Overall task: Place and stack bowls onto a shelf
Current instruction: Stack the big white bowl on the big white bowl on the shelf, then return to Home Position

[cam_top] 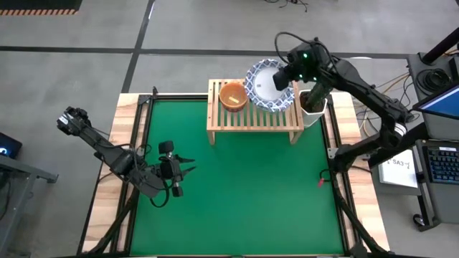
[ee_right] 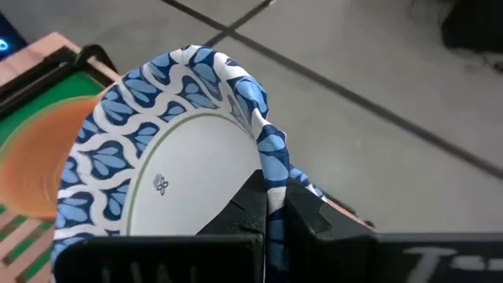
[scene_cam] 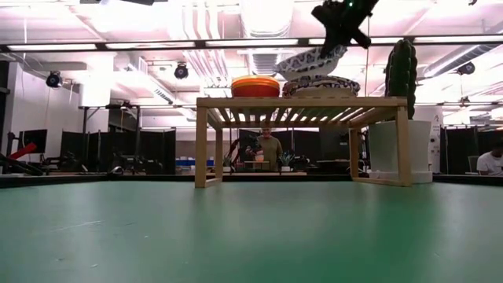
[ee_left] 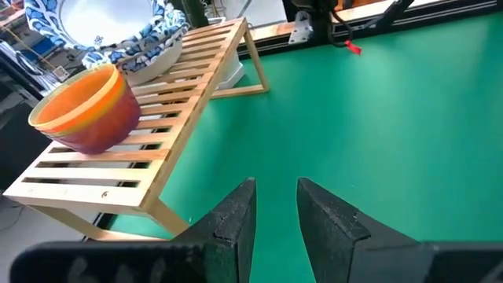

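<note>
The light-wood shelf (cam_top: 252, 118) stands at the mat's far edge. On its slats sit a stack of orange, yellowish and red small bowls (cam_top: 233, 95), also in the left wrist view (ee_left: 86, 110), and to its right a stack of white bowls with blue patterned rims (scene_cam: 322, 84). My right gripper (cam_top: 287, 76) is shut on another blue-rimmed bowl (cam_top: 267, 87), tilted just above that stack (scene_cam: 309, 61). My left gripper (cam_top: 185, 168) hovers open over the mat's left part, away from the shelf (ee_left: 157, 126). My right gripper (ee_right: 271, 211) pinches the blue-rimmed bowl's rim (ee_right: 272, 153) on the side toward the cactus pot, one finger inside the bowl and one outside. It comes from above and from the right. The bowl hangs tilted, its free side low over the stacked bowls; whether they touch I cannot tell.
A white pot with a cactus (cam_top: 313, 104) stands close by the shelf's right end, under my right arm; it also shows in the low view (scene_cam: 401, 118). A small red object (cam_top: 320, 181) lies at the mat's right edge. The green mat (cam_top: 244, 201) stretches in front of the shelf.
</note>
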`<state>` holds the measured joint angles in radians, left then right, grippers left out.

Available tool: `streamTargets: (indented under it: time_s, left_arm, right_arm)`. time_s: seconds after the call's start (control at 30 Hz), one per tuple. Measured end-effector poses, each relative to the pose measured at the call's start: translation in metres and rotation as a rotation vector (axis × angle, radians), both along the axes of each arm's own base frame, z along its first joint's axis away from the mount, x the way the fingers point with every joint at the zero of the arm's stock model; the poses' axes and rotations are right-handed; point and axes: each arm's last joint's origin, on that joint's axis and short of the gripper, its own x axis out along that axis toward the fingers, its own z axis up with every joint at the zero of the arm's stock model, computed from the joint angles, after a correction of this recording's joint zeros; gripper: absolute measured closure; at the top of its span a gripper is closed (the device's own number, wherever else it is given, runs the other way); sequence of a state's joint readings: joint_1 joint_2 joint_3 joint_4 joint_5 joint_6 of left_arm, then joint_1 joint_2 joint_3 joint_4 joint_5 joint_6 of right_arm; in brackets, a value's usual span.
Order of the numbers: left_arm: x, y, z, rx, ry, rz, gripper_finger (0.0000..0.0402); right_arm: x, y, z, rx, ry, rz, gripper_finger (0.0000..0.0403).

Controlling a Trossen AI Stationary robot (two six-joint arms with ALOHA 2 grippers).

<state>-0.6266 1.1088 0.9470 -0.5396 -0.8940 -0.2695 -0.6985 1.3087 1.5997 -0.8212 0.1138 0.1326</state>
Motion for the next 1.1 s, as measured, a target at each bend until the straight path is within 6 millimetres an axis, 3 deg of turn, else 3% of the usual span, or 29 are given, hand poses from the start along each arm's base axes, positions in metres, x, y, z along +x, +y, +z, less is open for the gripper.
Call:
streamTargets:
  time_s: [0.2,0.43,0.73,0.93,1.1]
  left_arm:
    - [0.000,0.000,0.000,0.001,0.001,0.000,0.0324]
    - [-0.001,0.001,-0.001,0.009,0.015,-0.001,0.0324]
    - [-0.001,0.001,-0.002,0.014,0.022,-0.002,0.0324]
    - [-0.001,0.001,-0.002,0.013,0.022,-0.001,0.0324]
    - [-0.002,0.001,-0.003,0.019,0.033,0.000,0.0324]
  right_arm:
    - [0.002,-0.027,-0.017,0.062,0.026,-0.070,0.0381]
    - [0.008,-0.036,-0.030,0.092,0.079,-0.066,0.0338]
    - [0.003,-0.031,-0.024,0.073,0.072,-0.076,0.0312]
    - [-0.010,-0.024,-0.014,0.019,0.148,-0.176,0.0306]
    - [-0.020,-0.015,-0.006,0.013,0.186,-0.161,0.0305]
